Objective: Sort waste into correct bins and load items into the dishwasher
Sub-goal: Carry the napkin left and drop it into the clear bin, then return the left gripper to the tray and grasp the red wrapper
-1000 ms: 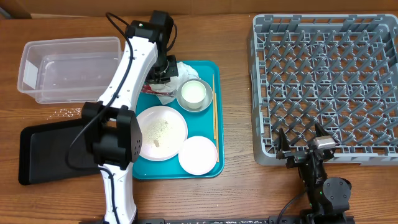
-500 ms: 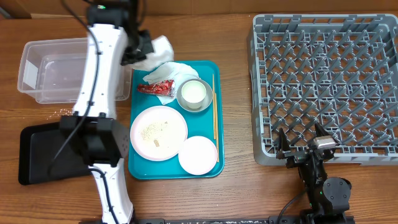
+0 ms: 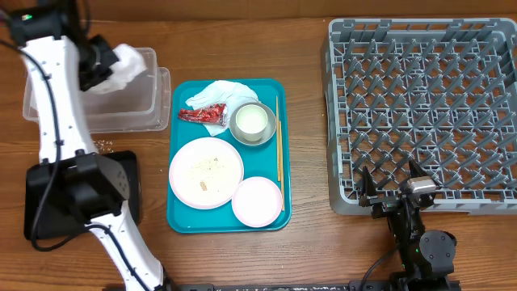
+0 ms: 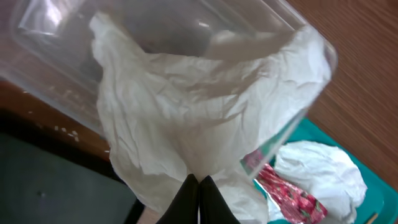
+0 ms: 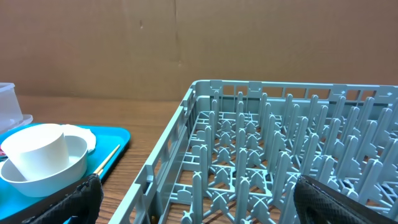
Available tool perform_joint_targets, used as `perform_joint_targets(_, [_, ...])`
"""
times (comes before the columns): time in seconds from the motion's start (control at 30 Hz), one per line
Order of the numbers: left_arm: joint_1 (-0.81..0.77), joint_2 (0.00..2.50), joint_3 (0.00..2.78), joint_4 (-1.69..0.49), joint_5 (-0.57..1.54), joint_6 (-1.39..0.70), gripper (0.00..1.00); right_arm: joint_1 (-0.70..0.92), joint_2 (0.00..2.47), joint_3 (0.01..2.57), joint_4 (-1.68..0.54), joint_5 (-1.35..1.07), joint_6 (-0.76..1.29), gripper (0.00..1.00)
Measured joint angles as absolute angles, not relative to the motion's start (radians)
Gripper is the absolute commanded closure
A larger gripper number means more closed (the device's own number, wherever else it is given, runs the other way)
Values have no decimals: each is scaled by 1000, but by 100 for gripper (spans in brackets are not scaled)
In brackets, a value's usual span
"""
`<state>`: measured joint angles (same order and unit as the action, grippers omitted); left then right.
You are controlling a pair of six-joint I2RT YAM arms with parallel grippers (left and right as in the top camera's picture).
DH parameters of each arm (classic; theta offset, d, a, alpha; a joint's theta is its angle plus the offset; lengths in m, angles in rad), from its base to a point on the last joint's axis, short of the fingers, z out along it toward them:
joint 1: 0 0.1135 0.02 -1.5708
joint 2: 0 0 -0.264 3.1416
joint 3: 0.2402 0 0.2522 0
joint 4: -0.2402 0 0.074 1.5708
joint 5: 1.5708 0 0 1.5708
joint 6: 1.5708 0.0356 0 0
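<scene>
My left gripper (image 3: 107, 68) is shut on a crumpled white napkin (image 4: 199, 106) that hangs over the right end of the clear tub (image 3: 65, 101). A second napkin (image 3: 216, 94) and the red wrapper (image 3: 202, 115) lie at the far end of the teal tray (image 3: 271, 90). The tray also carries the cup (image 3: 250, 120) inside the bowl (image 3: 265, 134), the large plate (image 3: 206, 171) with crumbs, the small plate (image 3: 257, 200) and the chopsticks (image 3: 279, 137). The right gripper (image 3: 392, 187) stands open at the near edge of the grey dish rack (image 3: 424, 105).
The black tray (image 3: 36, 206) lies at the front left, partly hidden by my left arm. Pale rice crumbs (image 3: 101, 145) dot the wood between it and the tub. A brown cardboard wall runs along the table's far edge.
The left arm has lifted the napkin off the teal tray and swung it left, to above the clear tub. The right arm has not moved.
</scene>
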<state>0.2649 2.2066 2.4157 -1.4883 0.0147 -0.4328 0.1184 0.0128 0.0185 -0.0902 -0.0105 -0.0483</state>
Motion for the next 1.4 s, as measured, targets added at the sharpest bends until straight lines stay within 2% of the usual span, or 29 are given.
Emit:
perform_joint_targets(0.13, [294, 2207, 2411, -1473, 8, -439, 96, 118, 13, 19, -90, -10, -49, 0])
perform_joint_targets(0.23, [294, 2207, 2387, -1463, -6, -440, 89, 118, 13, 19, -90, -10, -49, 0])
perform_joint_targets(0.3, [294, 2207, 2361, -1448, -13, -442, 81, 118, 13, 19, -90, -10, -49, 0])
perform_joint_targets(0.33, [294, 2207, 2345, -1441, -15, -443, 72, 118, 13, 19, -90, -10, -49, 0])
perform_joint_targets(0.37, [294, 2207, 2335, -1439, -17, -439, 71, 118, 13, 19, -90, -10, -49, 0])
perform_joint_targets(0.6, [294, 2207, 2303, -1433, -4, -414, 72, 118, 13, 19, -90, -10, -49, 0])
perform_joint_targets(0.73, [293, 2207, 2303, -1434, 97, -330, 75, 118, 13, 19, -90, -10, -49, 0])
perform_joint_targets(0.93, [255, 2207, 2302, -1472, 292, -163, 71, 118, 13, 19, -90, -10, -48, 0])
perform_joint_targets(1.17, [99, 2207, 2290, -1491, 334, -90, 63, 118, 13, 19, -90, -10, -49, 0])
perform_joint_targets(1.4, [-59, 2207, 2175, -1381, 290, -149, 63, 118, 13, 19, -91, -10, -49, 0])
